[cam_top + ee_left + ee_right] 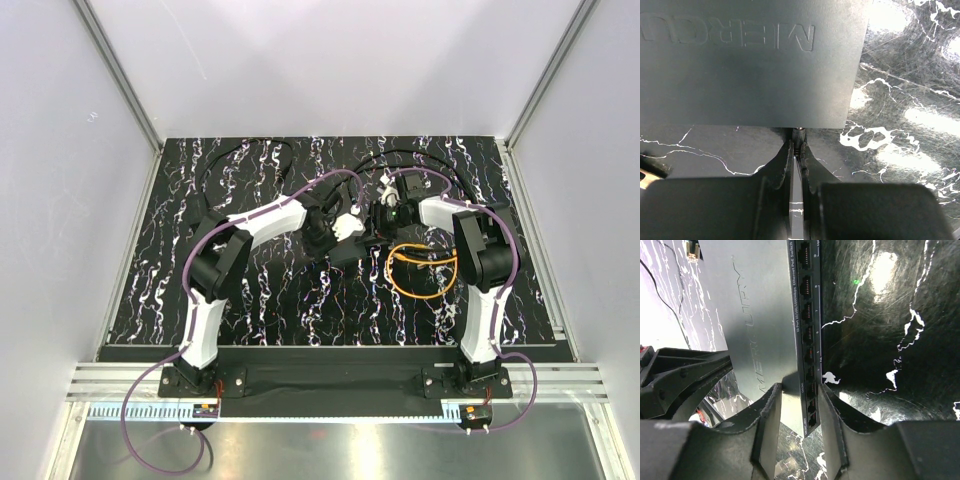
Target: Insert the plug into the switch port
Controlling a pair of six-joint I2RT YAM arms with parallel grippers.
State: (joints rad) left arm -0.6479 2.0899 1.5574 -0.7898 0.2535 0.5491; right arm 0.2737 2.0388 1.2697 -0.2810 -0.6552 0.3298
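Observation:
The switch (pixel 350 247) is a flat matte-black box in the middle of the table, between both grippers. Its row of ports (pixel 807 340) faces the right wrist camera. My right gripper (pixel 799 390) straddles the near corner of that port edge, with its fingertips against the top and bottom faces. My left gripper (pixel 798 145) is shut on a small black connector (pixel 799 133) that meets the switch's (pixel 750 65) opposite edge. The orange cable (pixel 425 272) lies coiled on the table right of the switch. Its plug (pixel 399 257) rests free, held by neither gripper.
Thin black cables (pixel 240 152) loop across the back of the marbled black mat (pixel 300 320). More black cable (pixel 410 160) curls behind the right gripper. White walls and aluminium rails (pixel 120 80) close in the table on three sides.

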